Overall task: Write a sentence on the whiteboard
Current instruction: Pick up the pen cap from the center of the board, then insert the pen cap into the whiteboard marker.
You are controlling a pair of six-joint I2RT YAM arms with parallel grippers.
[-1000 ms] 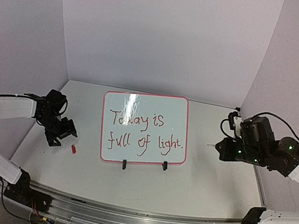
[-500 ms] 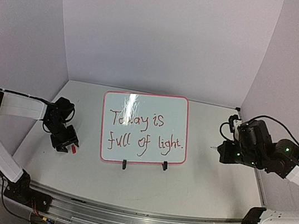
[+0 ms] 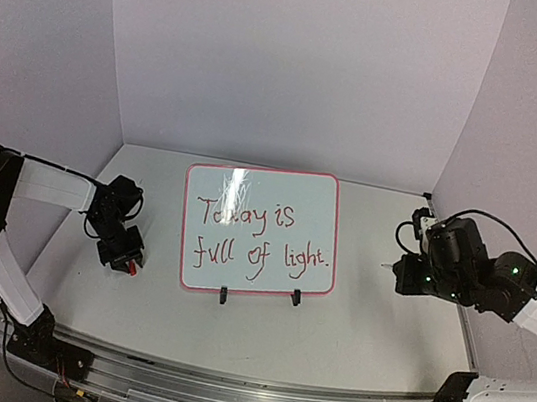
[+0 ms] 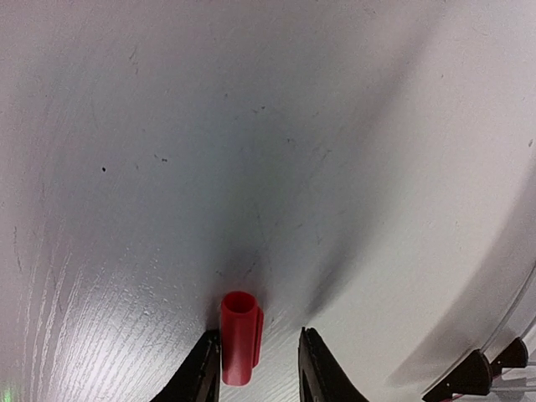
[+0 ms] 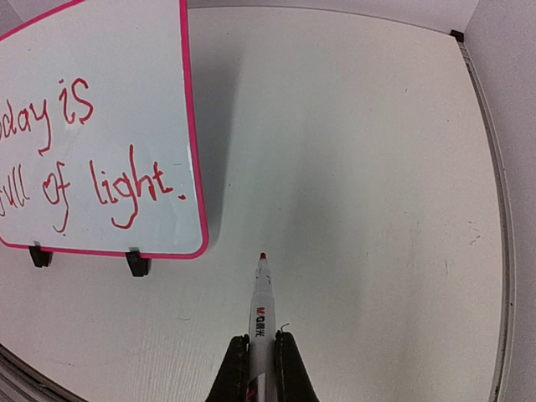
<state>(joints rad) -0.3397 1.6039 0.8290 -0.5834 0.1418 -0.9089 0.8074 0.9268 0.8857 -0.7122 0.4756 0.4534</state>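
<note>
The whiteboard (image 3: 259, 230) stands upright mid-table in its pink-red frame and reads "Today is full of light." in red; its right part shows in the right wrist view (image 5: 100, 126). A small red marker cap (image 4: 239, 335) lies on the table left of the board (image 3: 136, 267). My left gripper (image 3: 123, 260) is down over it, open (image 4: 260, 335): the cap rests against the left finger, with a gap to the right finger. My right gripper (image 3: 401, 272) hovers right of the board, shut (image 5: 262, 339) on a white marker (image 5: 261, 301) whose uncapped red tip points forward.
Two black clip feet (image 3: 222, 295) (image 3: 295, 298) hold up the board at its lower edge. White walls close in the table at the back and sides. A metal rail (image 3: 240, 389) runs along the near edge between the arm bases.
My left gripper has moved right and down onto the red cap, and its jaws have narrowed around it. The right arm has drifted slightly, still holding the marker.
</note>
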